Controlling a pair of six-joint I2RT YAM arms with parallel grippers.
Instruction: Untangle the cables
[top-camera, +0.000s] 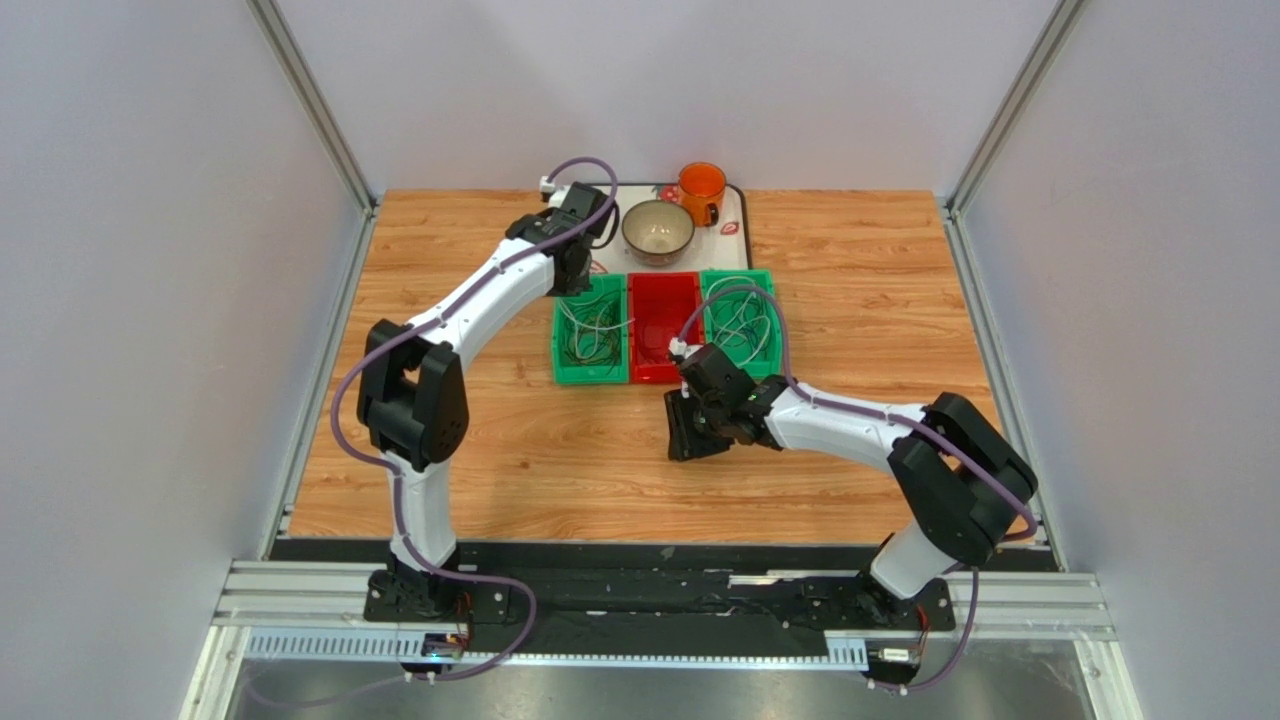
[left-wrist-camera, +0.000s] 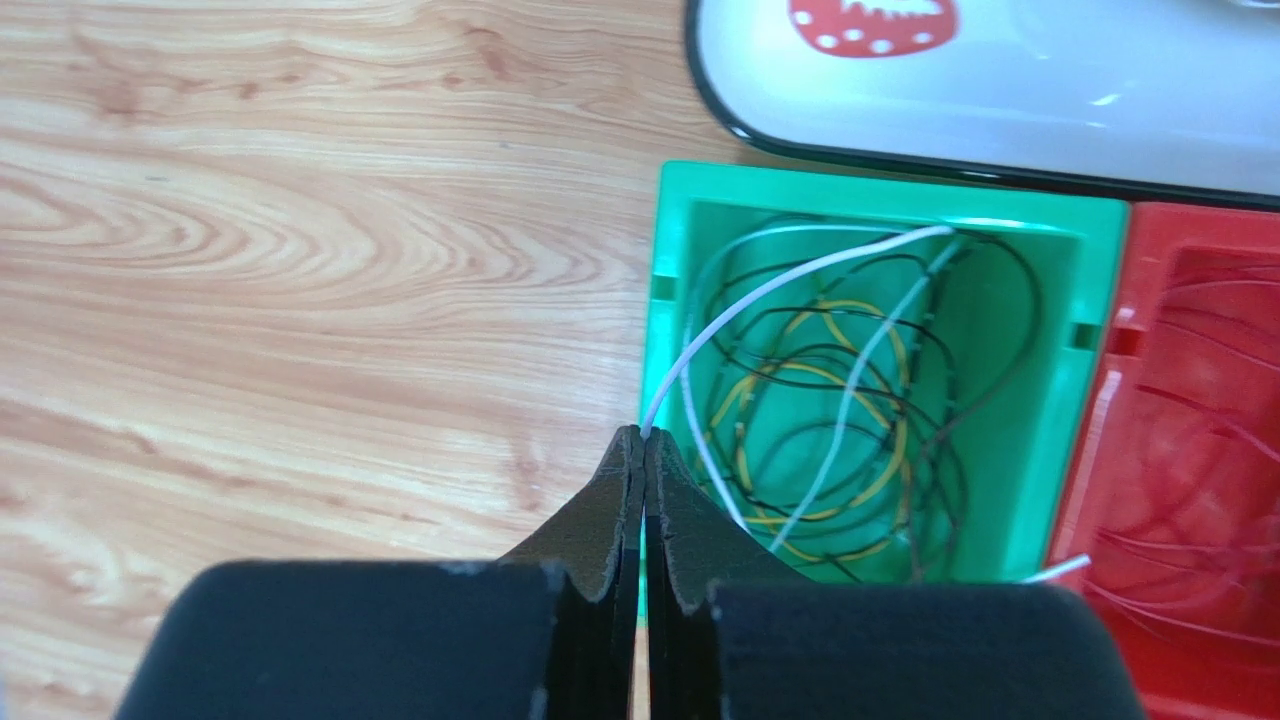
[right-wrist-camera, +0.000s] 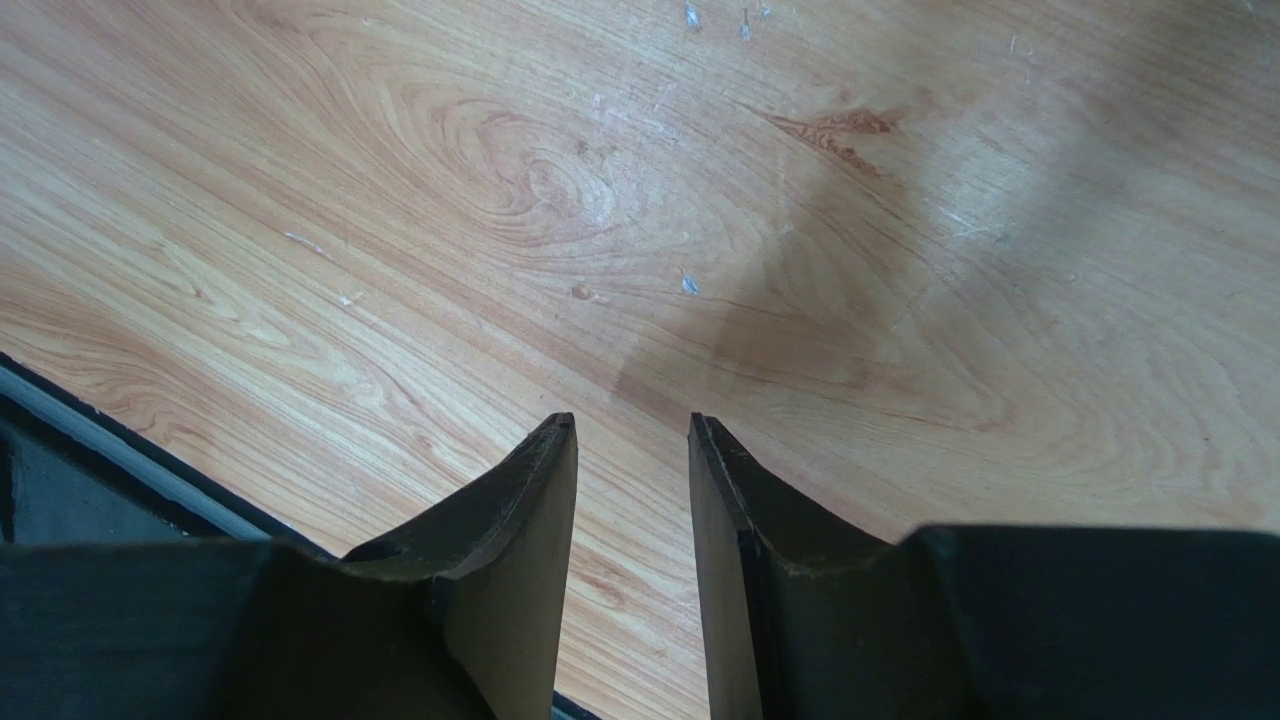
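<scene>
Left gripper (left-wrist-camera: 643, 450): jaws are pressed together on a white cable (left-wrist-camera: 781, 281), pinched at the very fingertips over the near-left rim of the green bin (left-wrist-camera: 672, 300). From the pinch the strand arcs up and across the bin.

The other cables (left-wrist-camera: 842, 435), yellow, dark and more white, lie in overlapping loops on the bin floor. Red wires (left-wrist-camera: 1202, 450) are kept apart in the adjoining red bin (left-wrist-camera: 1094, 435).

Right gripper (right-wrist-camera: 633, 450): jaws are apart with nothing between them, over bare table (right-wrist-camera: 451, 180), just in front of the bins.

Handling, as judged:
- The strands are taken to be very light and limp, so slack would follow any pull.
- Crossed loops are expected to snag and drag the whole bundle, possibly the bin with it.
- The thin insulation is probably slippery, and a tip-only pinch may let go.
- The best hold is judged to be on an uppermost strand, near a free end. The white one appears to lie on top, which suits this.
- A slow lift is advised, with the remainder pinned by the free claw.
</scene>
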